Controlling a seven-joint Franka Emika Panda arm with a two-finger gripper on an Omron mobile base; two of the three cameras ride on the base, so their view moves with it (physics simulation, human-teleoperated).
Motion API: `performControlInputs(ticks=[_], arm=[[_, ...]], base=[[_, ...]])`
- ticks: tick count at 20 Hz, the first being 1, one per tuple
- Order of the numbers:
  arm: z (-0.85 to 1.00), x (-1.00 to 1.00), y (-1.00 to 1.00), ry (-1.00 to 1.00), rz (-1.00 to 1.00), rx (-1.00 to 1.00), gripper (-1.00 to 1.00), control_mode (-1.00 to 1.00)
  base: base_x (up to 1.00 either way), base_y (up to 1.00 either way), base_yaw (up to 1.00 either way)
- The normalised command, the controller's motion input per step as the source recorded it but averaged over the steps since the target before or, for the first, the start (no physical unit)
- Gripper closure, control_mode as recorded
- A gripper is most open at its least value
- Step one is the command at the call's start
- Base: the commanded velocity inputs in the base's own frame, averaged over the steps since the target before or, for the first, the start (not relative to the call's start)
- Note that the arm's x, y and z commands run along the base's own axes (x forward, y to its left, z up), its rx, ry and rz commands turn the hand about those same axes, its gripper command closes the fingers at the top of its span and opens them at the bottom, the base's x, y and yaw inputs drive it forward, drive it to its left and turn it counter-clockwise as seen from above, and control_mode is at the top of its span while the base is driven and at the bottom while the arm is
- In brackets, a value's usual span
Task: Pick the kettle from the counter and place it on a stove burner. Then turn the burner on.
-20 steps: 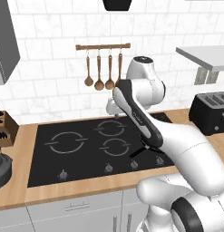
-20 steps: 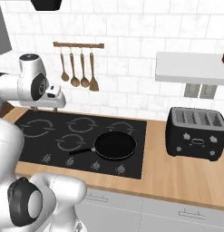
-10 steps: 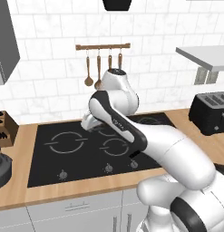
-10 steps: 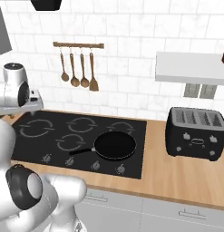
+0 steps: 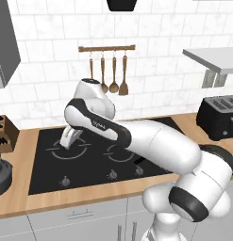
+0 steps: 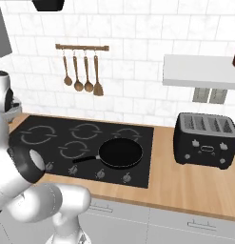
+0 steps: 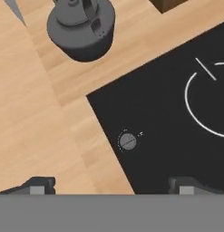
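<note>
My pincer (image 7: 111, 183) hangs spread and empty above the left front corner of the black glass cooktop (image 7: 177, 113), its 2 dark fingertips (image 7: 38, 185) standing wide apart, 1 over wood and 1 over glass. I judge I hold it open like this because the grasp is not yet made and the arched handle needs room between the tips.

The squat round dark grey metal kettle (image 7: 81, 28) stands upright on the light tan wooden surface (image 7: 36, 113), off the cooktop's left edge and clear of it; in the left base view the kettle (image 5: 2, 175) sits at the picture's left border, just beyond that same edge. It is well apart from my tips. Beside the cooktop corner, a small grey round knob (image 7: 128, 141) lies just inside the glass, and the wide grey ring burner outline (image 7: 202, 106) curves further in, the likely landing spot for the kettle.

Against 0.5 s ago, my arm has swung further left across the cooktop: the hand (image 5: 70, 136) now sits over the left burner, and in the right base view it has slid almost out at the left border. The flat black frying pan (image 6: 121, 154) on the cooktop's right front has not shifted.
</note>
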Motion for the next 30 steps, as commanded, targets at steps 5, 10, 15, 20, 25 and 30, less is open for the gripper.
performControlInputs(ticks=[5, 10, 15, 20, 25, 30], arm=[[-0.10, -0.04, 0.98, -0.04, 0.34, -0.01, -1.00, -1.00], [0.00, -0.09, 0.91, -0.07, 0.24, 0.00, -1.00, -1.00], [-0.01, -0.09, 0.61, -0.02, 0.07, 0.00, -1.00, -1.00], [0.00, 0.00, 0.44, -0.02, 0.00, 0.00, -1.00, -1.00], [0.00, 0.08, 0.37, -0.04, 0.00, 0.00, -1.00, -1.00], [0.00, 0.09, 0.35, -0.08, 0.00, 0.00, -1.00, -1.00]], base=[[0.00, 0.00, 0.00], [0.00, 0.00, 0.00], [0.00, 0.00, 0.00], [0.00, 0.00, 0.00], [0.00, 0.00, 0.00], [0.00, 0.00, 0.00]])
